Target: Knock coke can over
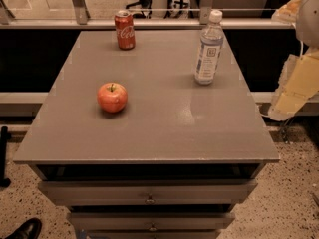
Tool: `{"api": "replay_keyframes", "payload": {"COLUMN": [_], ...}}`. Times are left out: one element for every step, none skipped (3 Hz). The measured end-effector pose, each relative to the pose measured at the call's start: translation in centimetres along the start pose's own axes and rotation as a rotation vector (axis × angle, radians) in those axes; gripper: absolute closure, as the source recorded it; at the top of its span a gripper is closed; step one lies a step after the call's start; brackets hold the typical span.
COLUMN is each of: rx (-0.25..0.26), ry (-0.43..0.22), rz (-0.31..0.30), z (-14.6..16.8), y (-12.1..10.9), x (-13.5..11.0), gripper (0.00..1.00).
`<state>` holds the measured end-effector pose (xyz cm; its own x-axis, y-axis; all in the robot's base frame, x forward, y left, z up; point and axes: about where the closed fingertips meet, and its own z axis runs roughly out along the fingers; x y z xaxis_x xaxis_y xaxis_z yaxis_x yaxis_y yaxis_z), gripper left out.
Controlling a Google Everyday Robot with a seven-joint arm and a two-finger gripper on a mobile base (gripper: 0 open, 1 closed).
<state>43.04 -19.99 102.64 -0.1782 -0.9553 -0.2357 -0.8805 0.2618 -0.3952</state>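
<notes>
The coke can (124,30) stands upright, well left of and beyond the gripper (294,91) hanging off the table's (164,123) right side, its jaws fully open.

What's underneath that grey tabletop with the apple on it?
Under the tabletop are stacked drawers with small knobs; a dark gap tops the upper one. Their contents are hidden. The robot's hand hangs off the table's right side, away from the coke can.
</notes>
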Motion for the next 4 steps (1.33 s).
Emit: {"api": "replay_keyframes", "payload": {"rx": [0.000,0.057,0.233,0.233], "ry": [0.000,0.004,-0.052,-0.052], "rz": [0.000,-0.044,-0.212,-0.212], "z": [0.0,-0.5,-0.9,-0.9], "y": [0.0,0.1,-0.1,-0.1], "x": [0.0,-0.8,-7.5,-7.5], "gripper": [0.00,0.00,0.00,0.00]}}
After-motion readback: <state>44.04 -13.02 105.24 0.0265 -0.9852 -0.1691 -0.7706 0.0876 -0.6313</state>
